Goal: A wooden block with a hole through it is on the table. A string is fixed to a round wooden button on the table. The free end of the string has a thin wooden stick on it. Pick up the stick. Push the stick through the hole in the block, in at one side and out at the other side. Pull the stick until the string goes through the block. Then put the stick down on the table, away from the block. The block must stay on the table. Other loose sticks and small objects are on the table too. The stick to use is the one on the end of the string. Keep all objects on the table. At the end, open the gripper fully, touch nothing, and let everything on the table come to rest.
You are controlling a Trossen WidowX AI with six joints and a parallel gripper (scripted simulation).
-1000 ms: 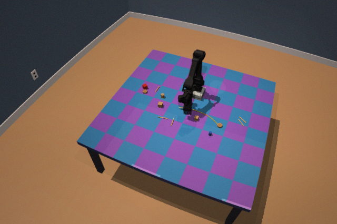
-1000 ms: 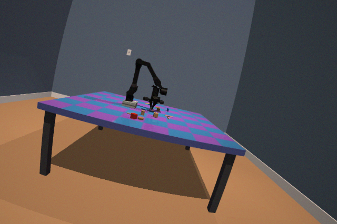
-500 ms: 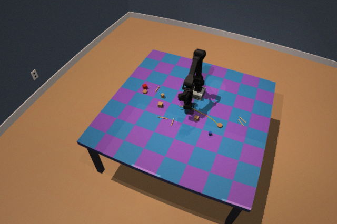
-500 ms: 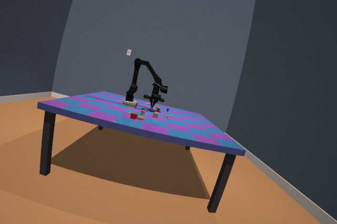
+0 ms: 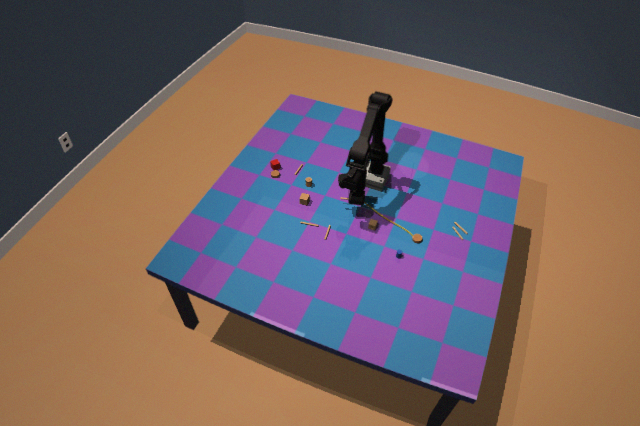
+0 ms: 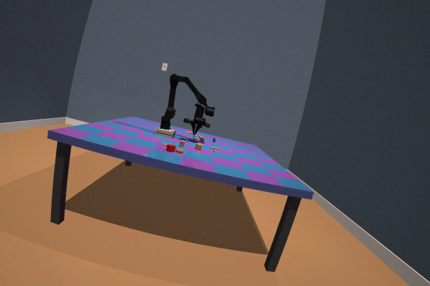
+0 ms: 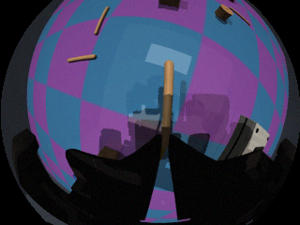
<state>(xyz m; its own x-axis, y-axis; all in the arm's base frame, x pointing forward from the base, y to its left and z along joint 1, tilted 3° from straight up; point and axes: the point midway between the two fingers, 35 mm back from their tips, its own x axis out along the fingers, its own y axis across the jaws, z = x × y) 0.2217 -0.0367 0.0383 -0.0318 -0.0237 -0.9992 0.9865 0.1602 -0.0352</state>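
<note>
My gripper [image 5: 356, 202] [image 6: 194, 133] [image 7: 164, 139] is shut on the thin wooden stick [image 5: 343, 198] [image 7: 169, 80], above the table [image 5: 310, 266]. The stick's free end points away from the fingers, up the wrist view. The yellow string [image 5: 398, 226] runs from the gripper to the round wooden button [image 5: 417, 238]. A brown wooden block [image 5: 373, 224] [image 6: 201, 139] [image 7: 108, 153] sits on the table close to the gripper, beside the string. A lighter wooden block [image 5: 305, 199] [image 6: 198, 146] stands farther off. I cannot make out a hole in either.
Loose sticks [image 5: 309, 223] [image 5: 327, 232] [image 7: 82, 58] lie beyond the blocks, with two more [image 5: 460, 227] [image 5: 458, 233] past the button. A blue piece [image 5: 399, 254], a red cube [image 5: 275, 164] [image 6: 170, 148], a wooden disc [image 5: 275, 173] and a wooden cylinder [image 5: 308, 182] [image 7: 224, 12] stand around.
</note>
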